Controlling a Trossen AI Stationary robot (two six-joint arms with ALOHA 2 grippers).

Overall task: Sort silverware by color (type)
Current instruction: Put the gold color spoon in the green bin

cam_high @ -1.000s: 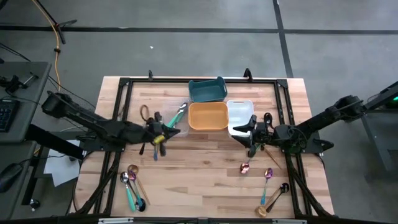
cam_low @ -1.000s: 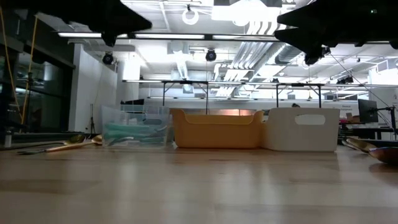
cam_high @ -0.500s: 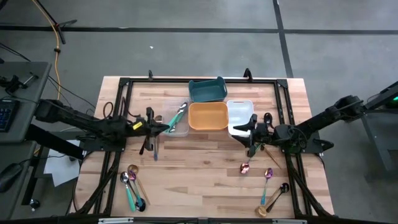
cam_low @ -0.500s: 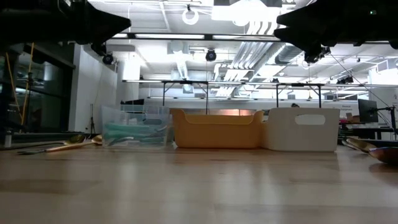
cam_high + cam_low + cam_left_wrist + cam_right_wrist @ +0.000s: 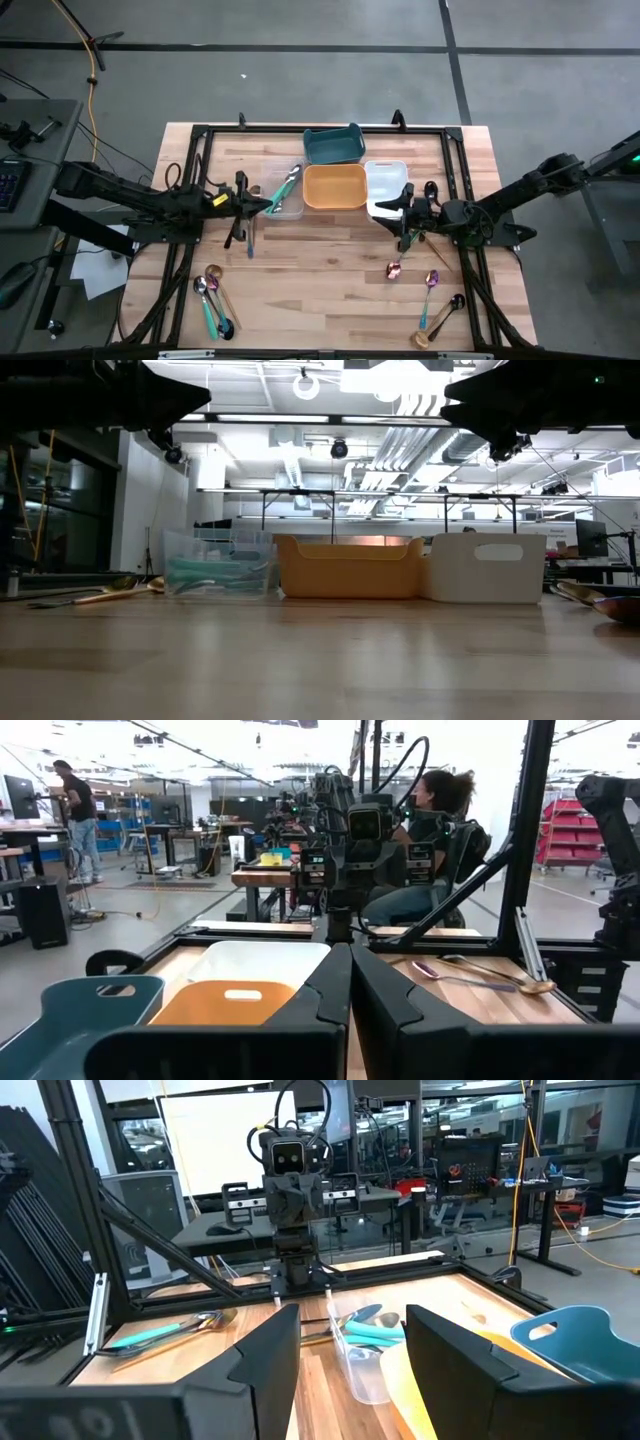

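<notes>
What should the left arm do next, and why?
Probably swing back toward the loose spoons at the table's near left. The left gripper looks shut and empty beside the clear bin, which already holds teal utensils.

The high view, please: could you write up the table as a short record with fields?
left gripper: shut, empty, beside the clear bin
right gripper: open, empty, by the white bin
bins: clear, orange and white in a row; teal bin behind them
clear bin contents: teal spoons
left loose spoons: a cluster near the front left corner
right loose spoons: pink spoon, others towards the front right corner
</notes>
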